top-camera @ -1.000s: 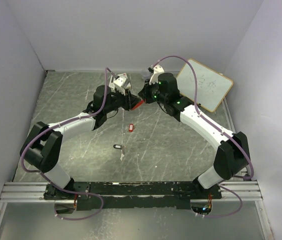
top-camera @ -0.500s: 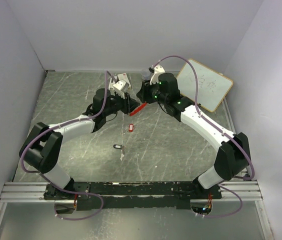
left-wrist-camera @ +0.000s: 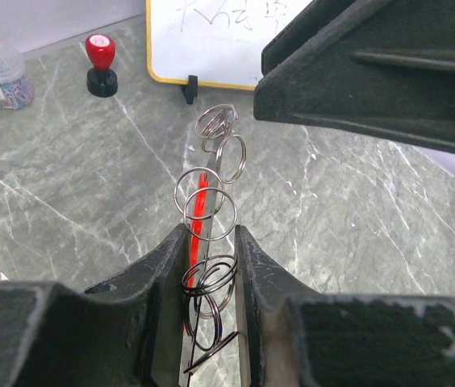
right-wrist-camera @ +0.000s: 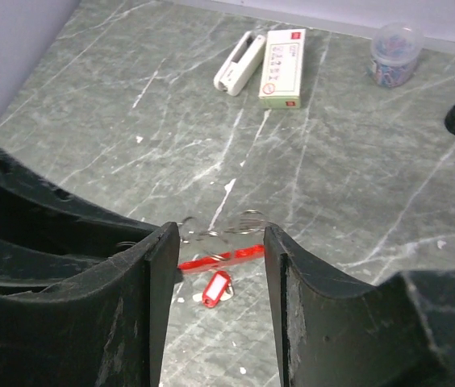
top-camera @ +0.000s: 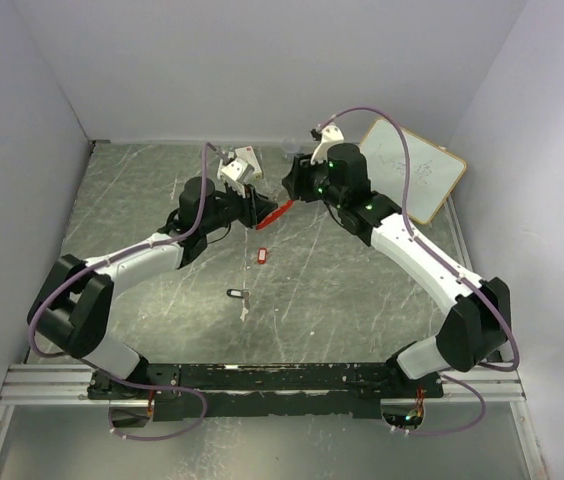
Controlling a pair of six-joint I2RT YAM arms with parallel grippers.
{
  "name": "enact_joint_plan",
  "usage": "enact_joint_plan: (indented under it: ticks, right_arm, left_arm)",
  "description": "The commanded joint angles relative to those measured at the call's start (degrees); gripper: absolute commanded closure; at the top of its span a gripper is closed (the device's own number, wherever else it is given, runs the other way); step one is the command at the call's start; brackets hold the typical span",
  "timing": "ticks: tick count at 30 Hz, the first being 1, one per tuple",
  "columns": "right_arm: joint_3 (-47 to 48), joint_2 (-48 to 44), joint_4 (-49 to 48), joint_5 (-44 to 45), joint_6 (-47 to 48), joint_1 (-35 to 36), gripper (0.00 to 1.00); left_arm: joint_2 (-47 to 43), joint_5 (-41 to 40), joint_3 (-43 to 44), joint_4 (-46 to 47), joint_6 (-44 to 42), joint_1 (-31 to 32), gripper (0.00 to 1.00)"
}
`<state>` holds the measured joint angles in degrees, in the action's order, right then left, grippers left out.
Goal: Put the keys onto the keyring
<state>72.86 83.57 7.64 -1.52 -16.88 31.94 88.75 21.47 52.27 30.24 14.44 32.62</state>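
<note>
step: keyring [left-wrist-camera: 201, 201] held ready, no key on it yet
left gripper [left-wrist-camera: 210, 238]: nearly closed, clamped on keyring, raised left of whiteboard [top-camera: 412, 170]
right gripper [right-wrist-camera: 221, 234]: jaws wide apart, gripping nothing, facing the rings
keys: red key [top-camera: 260, 256] and black key [top-camera: 234, 293] flat on table [top-camera: 142, 200], left of whiteboard, nearer the bases
next: probably keep right gripper up by the rings, pinch a ring

Left fingers [left-wrist-camera: 161, 270] hide part of the keyring [left-wrist-camera: 201, 201]; whiteboard [left-wrist-camera: 211, 40] cropped.
</note>
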Motion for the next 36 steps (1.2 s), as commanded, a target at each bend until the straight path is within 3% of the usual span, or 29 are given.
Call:
enact_joint_plan:
  ticks: [1,13,24,36]
  right_arm:
    - [-0.1,-2.8,0.8,2.3,-0.3,-1.8,0.53]
    - [-3.1,-4.7,-0.5,-3.3,-0.5,-3.3,0.54]
    - [-6.5,-4.7,-5.6,-14.3,-1.0,-7.1,0.54]
    - [-6.7,-4.5,-7.1,-19.6,-1.3,-7.1,0.55]
  left_arm:
    - [-4.1,-1.0,0.6,-1.0,-2.4,0.3,0.93]
    - [-5.4,-0.6,4.8,-8.4,-0.4,-0.4,0.93]
    - [-5.9,2.5,7.9,-13.9,0.1,-1.6,0.93]
    - [-6.8,2.8,7.3,-14.2,-0.5,-1.8,0.93]
